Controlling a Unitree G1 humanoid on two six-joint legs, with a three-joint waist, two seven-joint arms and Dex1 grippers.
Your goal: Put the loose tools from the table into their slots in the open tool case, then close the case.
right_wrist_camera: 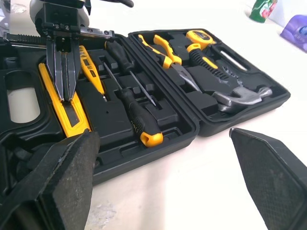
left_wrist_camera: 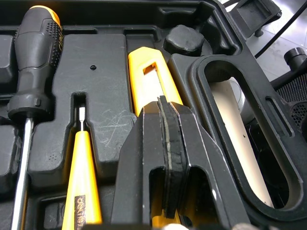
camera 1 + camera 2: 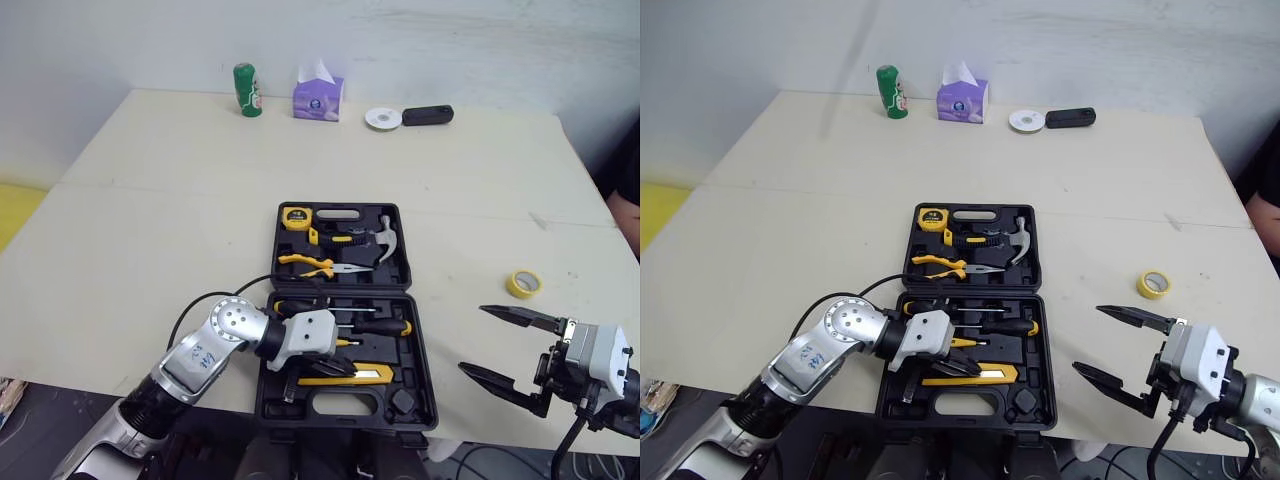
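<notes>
I judge the stowing step to be at its very end. My left tool (image 2: 166,103) is over the near half of the tool case (image 3: 300,415), its two fingers pressed flat together with nothing between them. The tips rest on or just above the yellow utility knife (image 2: 148,76), which lies in its slot at about 5 o'clock in that half; I cannot tell whether they touch it. Beside it sit the yellow tester pen (image 2: 81,167) and a black-handled screwdriver (image 2: 36,52), both bedded down. The far half holds the tape measure (image 3: 296,217), pliers (image 3: 315,265) and hammer (image 3: 385,240).

My right tool (image 3: 475,340) hangs wide open and empty at about 4 o'clock from the case, near the worktop (image 3: 150,220) edge. A yellow tape roll (image 3: 523,283) lies at 3 o'clock from the case, well apart. I see no vacant slot shaped for it, so I take it as not belonging.

Next, I think, comes closing. My left tool must lift clear of the tray first. Then one half has to be caught under its outer edge and swung over. The other tool should steady the case so it does not slide.
</notes>
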